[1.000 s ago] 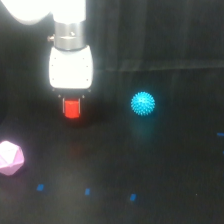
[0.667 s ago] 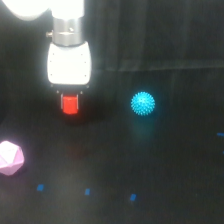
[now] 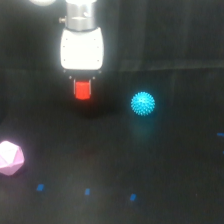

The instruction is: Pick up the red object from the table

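The red object [image 3: 82, 90], a small bright red-orange block, hangs just under the white body of my gripper [image 3: 82, 93] in the upper left-middle of the exterior view. The gripper is shut on it, with its dark fingers barely visible against the black table [image 3: 165, 165]. The block is held off the surface, and a faint reddish glow lies on the table below it.
A cyan spiky ball [image 3: 143, 103] rests on the table to the exterior view's right of the gripper. A pink faceted polyhedron [image 3: 9, 158] sits at the left edge. Small blue marks [image 3: 87, 191] dot the table near the front.
The gripper has risen and shifted slightly to the exterior view's right, carrying the red object with it. The ball and the polyhedron have not moved.
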Robot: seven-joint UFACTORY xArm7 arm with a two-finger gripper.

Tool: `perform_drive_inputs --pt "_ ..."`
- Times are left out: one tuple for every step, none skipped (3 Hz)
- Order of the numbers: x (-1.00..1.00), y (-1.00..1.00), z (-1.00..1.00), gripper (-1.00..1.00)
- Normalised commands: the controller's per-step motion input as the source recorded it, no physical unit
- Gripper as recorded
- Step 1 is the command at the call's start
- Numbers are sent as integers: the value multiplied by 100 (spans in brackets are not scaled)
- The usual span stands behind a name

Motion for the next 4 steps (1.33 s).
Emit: perform_drive_inputs --pt "14 -8 100 -100" --pt "-1 -100 91 -100" --pt "-2 -46 5 -95" --pt "0 -15 2 -100"
